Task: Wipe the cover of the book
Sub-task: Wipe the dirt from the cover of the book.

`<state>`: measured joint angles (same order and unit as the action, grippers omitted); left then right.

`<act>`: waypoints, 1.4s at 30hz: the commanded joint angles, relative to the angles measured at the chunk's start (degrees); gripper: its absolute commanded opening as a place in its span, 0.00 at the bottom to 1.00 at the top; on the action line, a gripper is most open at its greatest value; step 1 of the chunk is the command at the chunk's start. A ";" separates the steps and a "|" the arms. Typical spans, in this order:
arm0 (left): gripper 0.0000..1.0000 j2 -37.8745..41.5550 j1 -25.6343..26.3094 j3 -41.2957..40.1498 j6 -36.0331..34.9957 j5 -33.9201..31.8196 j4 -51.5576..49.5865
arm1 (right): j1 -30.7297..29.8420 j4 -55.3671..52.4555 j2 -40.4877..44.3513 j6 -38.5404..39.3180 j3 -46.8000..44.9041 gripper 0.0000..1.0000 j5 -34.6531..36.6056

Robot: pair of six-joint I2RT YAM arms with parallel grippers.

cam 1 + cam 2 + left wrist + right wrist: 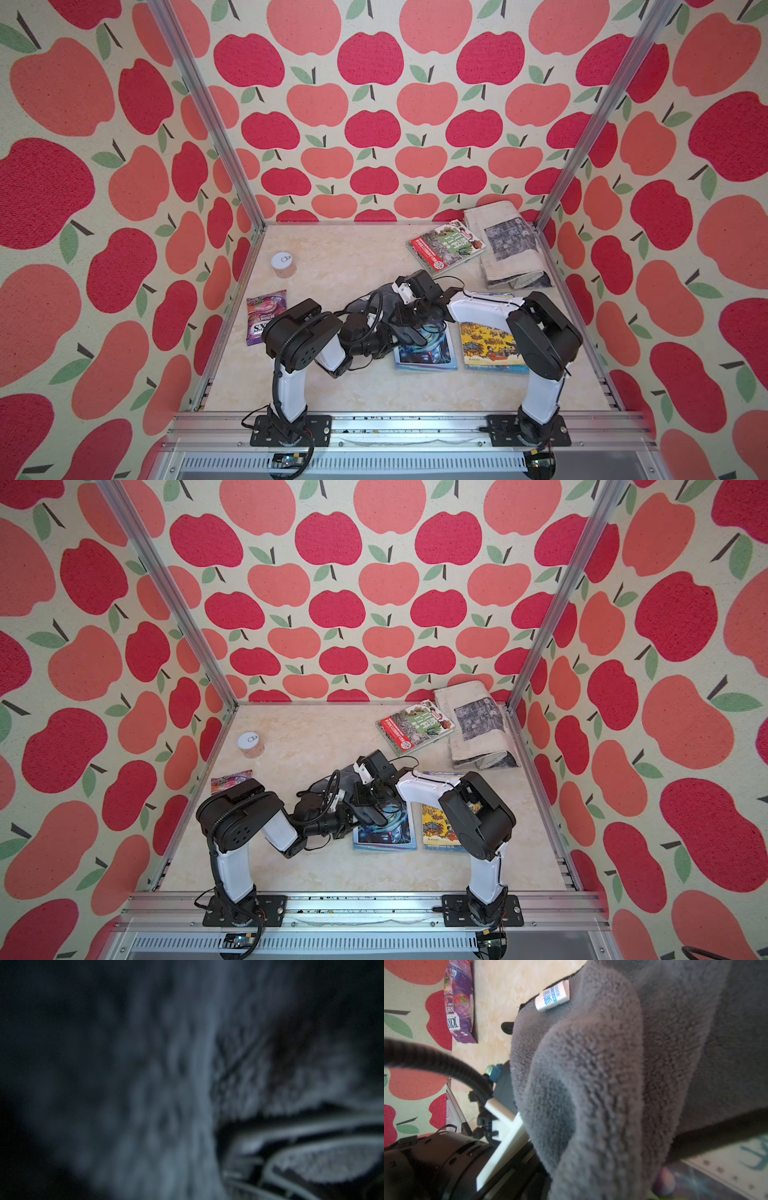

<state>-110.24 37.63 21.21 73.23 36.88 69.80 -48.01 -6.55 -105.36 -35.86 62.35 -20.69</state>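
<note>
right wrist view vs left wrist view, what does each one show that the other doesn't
Only the right wrist view: the candy bag, bare table, a white tag and a corner of the book cover.
Only the left wrist view: pale curved shapes near one corner, too blurred to name.
Both: the grey cloth filling most of the picture, sharp from the right wrist, dark and out of focus from the left.

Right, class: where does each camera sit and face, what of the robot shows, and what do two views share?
Top views: high behind the base, looking down at the table; left arm and right arm show.
Left wrist: against the grey cloth, blurred; no robot part clear.
Right wrist: faces the grey cloth; left arm shows.
Shared: candy bag, in right wrist and both top views.
</note>
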 commanded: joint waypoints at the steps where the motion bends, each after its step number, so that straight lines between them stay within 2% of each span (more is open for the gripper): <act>1: 0.00 -0.41 -0.36 0.15 -2.81 0.02 -5.03 | -1.03 -2.17 1.15 -1.52 -2.83 0.00 -0.88; 11: 0.00 3.00 -0.23 0.19 -4.50 -0.72 -10.28 | 4.61 -6.91 -12.68 0.46 14.46 0.00 4.96; 14: 0.00 4.19 -0.29 -0.03 -4.81 -1.09 -11.38 | 6.96 -7.74 -14.26 0.50 16.52 0.00 5.26; 17: 0.00 5.03 -0.27 -0.20 -5.18 -1.63 -12.48 | 8.92 -7.87 -12.95 1.18 14.39 0.00 5.74; 29: 0.00 1.72 -0.97 0.76 -4.50 -1.07 -9.88 | 18.42 -5.06 0.96 4.33 -5.81 0.00 8.81; 35: 0.00 1.49 -1.33 1.11 -4.15 -0.67 -9.35 | 22.93 -6.40 1.76 5.65 -5.48 0.00 8.94; 42: 0.00 3.68 -1.92 0.82 -5.11 -0.84 -11.66 | 23.05 -8.45 -0.90 7.58 -2.82 0.00 9.39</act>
<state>-107.22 36.82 22.24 69.58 37.15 61.58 -25.43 -10.94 -104.33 -30.44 59.07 -14.52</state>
